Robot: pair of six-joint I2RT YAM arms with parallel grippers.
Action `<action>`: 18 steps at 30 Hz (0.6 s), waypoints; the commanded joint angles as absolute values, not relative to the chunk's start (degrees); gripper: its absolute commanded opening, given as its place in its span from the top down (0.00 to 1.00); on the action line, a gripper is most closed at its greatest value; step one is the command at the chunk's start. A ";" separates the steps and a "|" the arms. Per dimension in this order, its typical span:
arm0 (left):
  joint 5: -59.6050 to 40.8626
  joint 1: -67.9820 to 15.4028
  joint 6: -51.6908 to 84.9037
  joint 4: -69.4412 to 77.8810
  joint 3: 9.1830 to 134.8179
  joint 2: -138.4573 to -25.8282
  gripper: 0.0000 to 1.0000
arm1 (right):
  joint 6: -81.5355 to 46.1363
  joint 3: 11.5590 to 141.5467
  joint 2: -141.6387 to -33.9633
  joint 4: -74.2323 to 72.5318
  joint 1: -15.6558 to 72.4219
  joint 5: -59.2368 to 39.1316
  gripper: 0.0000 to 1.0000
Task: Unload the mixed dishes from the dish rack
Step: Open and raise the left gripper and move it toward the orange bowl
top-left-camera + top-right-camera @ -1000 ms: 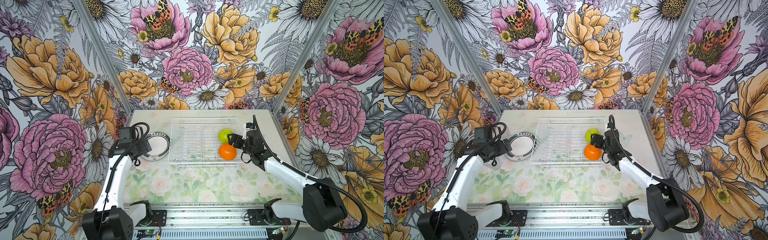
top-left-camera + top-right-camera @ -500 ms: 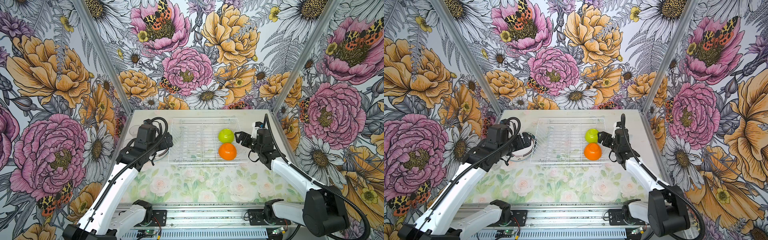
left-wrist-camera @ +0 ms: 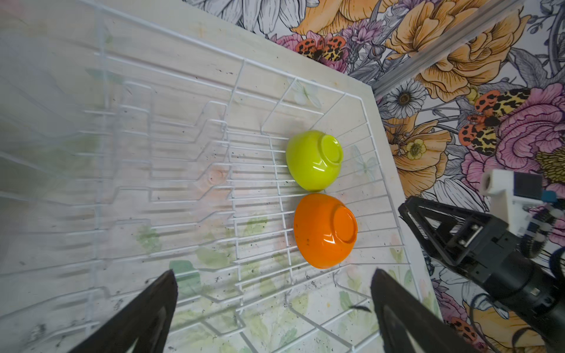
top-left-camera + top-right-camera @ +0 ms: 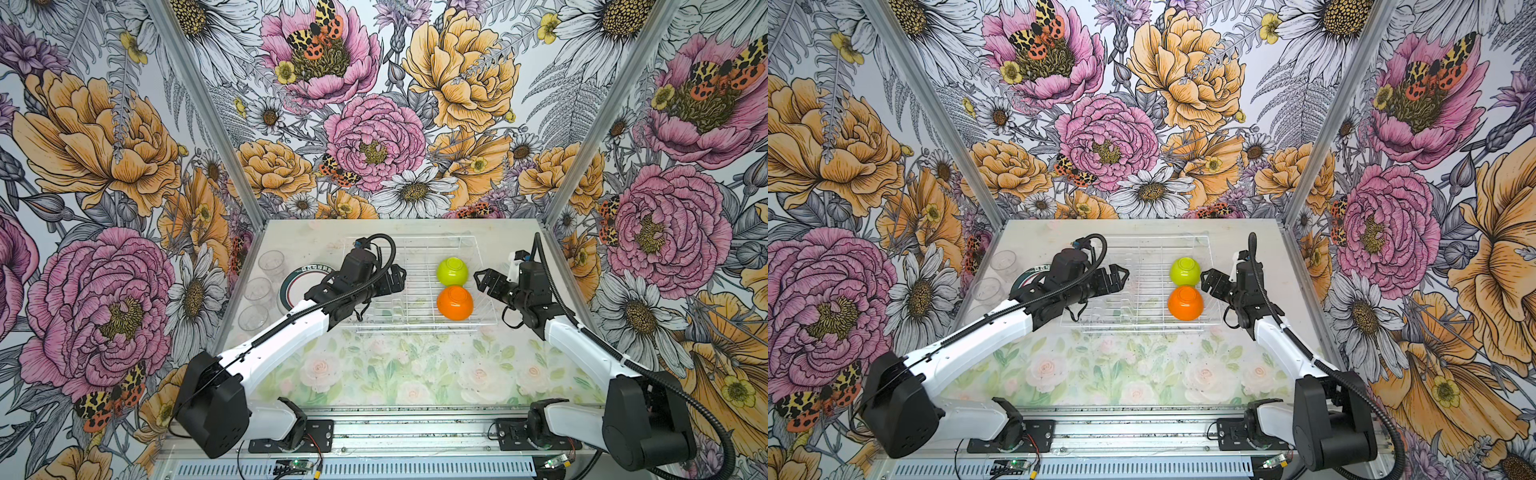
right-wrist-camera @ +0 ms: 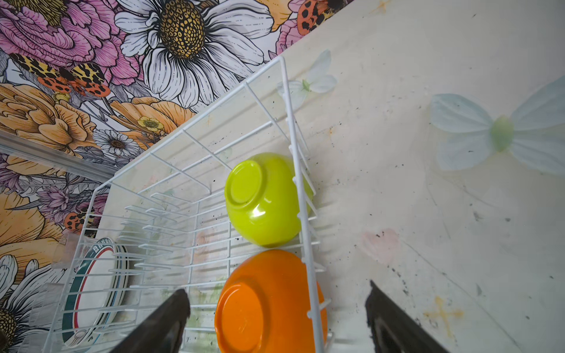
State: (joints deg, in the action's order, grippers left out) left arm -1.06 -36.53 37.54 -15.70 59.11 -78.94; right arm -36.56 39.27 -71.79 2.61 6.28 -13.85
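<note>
The white wire dish rack lies mid-table in both top views. A lime-green bowl and an orange bowl sit upside down, side by side, at its right end. My left gripper hovers open over the rack's left half, holding nothing; its wrist view shows both bowls ahead of the jaws. My right gripper stands open at the rack's right wall. In the right wrist view the orange bowl and the wall wire lie between its spread fingers.
A white plate with a teal-and-red rim lies on the table left of the rack, partly hidden by my left arm. Three clear tumblers stand along the left wall. The right wall is close behind my right arm.
My left arm has swung right, from over the plate to over the rack's left half. My right gripper has drawn back a little to the right, away from the orange bowl.
</note>
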 commanded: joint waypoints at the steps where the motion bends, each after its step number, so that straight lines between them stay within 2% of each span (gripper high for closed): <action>1: -6.32 -37.64 40.74 -4.26 59.26 -81.85 0.01 | -37.16 39.39 -73.49 2.77 5.95 -16.25 0.09; 11: -15.19 -40.25 45.91 5.03 62.71 -97.04 0.01 | -37.60 37.90 -73.78 2.70 5.98 -16.56 0.09; 18: -18.47 -40.98 50.73 12.62 61.78 -102.56 0.01 | -38.29 36.71 -73.53 2.37 5.98 -17.47 0.09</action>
State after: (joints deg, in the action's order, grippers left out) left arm -15.18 -40.53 47.57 6.33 61.19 -101.75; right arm -37.69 37.45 -73.71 3.05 6.28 -16.56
